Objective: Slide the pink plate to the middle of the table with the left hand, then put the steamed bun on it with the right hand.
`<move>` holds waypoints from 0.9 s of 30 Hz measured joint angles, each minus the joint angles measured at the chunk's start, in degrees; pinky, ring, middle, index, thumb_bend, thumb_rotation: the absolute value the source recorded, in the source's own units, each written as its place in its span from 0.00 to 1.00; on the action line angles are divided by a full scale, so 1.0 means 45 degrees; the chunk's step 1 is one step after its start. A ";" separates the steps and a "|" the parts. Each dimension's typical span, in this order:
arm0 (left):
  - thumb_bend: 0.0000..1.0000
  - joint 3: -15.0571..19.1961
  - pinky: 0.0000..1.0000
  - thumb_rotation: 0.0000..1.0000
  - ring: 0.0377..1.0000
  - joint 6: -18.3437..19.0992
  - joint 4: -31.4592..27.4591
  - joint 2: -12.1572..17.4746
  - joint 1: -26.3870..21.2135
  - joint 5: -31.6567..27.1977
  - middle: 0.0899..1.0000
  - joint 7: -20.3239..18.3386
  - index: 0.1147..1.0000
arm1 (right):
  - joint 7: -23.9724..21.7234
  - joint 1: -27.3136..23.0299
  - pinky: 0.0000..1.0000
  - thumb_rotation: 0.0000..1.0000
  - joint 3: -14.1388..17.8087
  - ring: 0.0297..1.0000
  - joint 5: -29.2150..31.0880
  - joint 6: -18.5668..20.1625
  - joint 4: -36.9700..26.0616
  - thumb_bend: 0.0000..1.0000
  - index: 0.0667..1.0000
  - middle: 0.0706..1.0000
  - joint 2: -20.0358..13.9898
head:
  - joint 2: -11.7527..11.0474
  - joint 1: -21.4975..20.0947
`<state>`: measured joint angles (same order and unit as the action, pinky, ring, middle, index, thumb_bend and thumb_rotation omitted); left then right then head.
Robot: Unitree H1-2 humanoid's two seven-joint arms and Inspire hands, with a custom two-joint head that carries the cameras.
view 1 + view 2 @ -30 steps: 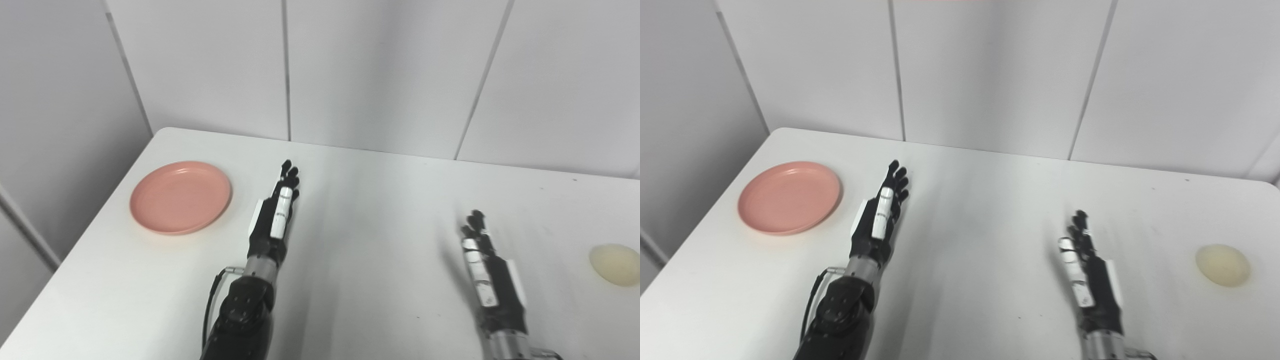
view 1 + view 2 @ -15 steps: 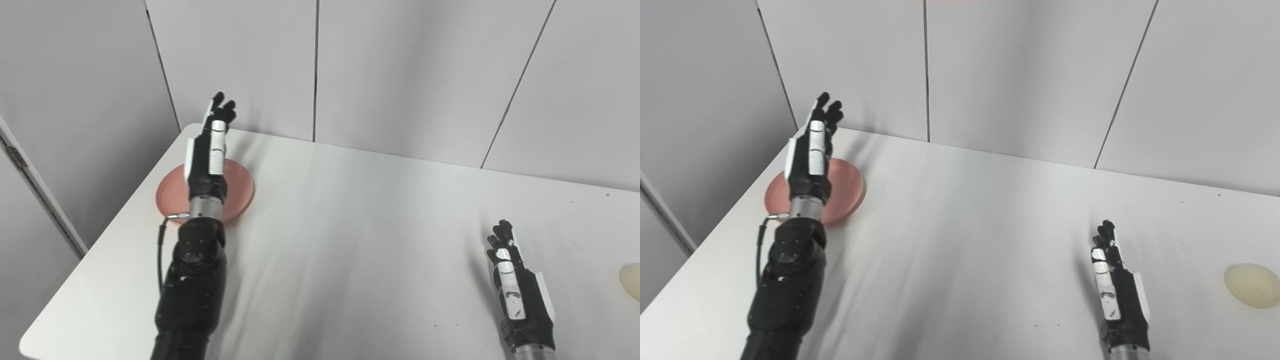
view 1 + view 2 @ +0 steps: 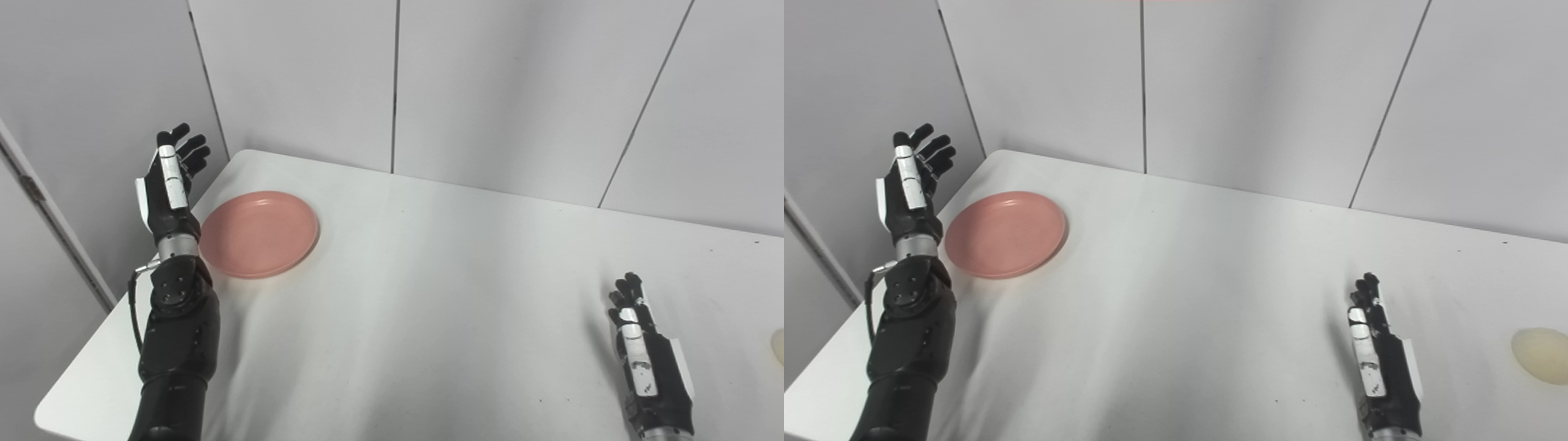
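The pink plate (image 3: 260,233) lies empty near the table's far left corner. My left hand (image 3: 169,187) is raised just left of it, past the table's left edge, open with fingers spread, not touching it. The pale steamed bun (image 3: 1541,364) sits at the table's right side, cut off at the frame edge in the left eye view. My right hand (image 3: 1379,361) hovers low over the front right of the table, open with fingers straight, well left of the bun.
The white table (image 3: 441,294) has a rounded left corner and stands against grey wall panels (image 3: 392,79). A wide bare stretch of tabletop lies between the plate and my right hand.
The camera has turned left. My left hand has swung from over the plate to its left side, beyond the table edge, uncovering the plate. The right hand has stayed about where it was.
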<state>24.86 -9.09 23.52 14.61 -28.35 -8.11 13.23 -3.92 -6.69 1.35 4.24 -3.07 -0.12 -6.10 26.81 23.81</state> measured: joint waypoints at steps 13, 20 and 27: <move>0.77 0.0058 0.91 1.00 0.78 -0.0712 0.2301 0.0647 -0.0033 -0.0226 0.73 0.0053 0.74 | -0.0237 0.0002 1.00 0.91 0.0137 1.00 0.0421 -0.0001 0.0049 0.41 1.00 1.00 -0.0053 | -0.0098 0.0157; 0.79 -0.0441 0.91 1.00 0.82 -0.0714 0.2803 0.0676 -0.0032 -0.0324 0.78 -0.0149 0.77 | -0.0341 -0.0034 1.00 0.91 0.0205 0.99 0.0475 -0.0002 0.0130 0.44 1.00 0.99 -0.0066 | -0.0078 0.0196; 0.77 -0.0998 0.94 1.00 0.84 -0.0771 0.3231 0.0666 -0.0057 -0.0114 0.78 -0.0283 0.78 | -0.0361 -0.0085 1.00 0.89 0.0253 0.99 0.0421 -0.0002 0.0222 0.47 1.00 0.99 -0.0090 | -0.0059 0.0177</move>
<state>20.37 -12.56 38.06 17.60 -28.60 -8.62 11.95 -5.54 -7.07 2.49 6.13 -3.08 0.87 -6.51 26.54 24.61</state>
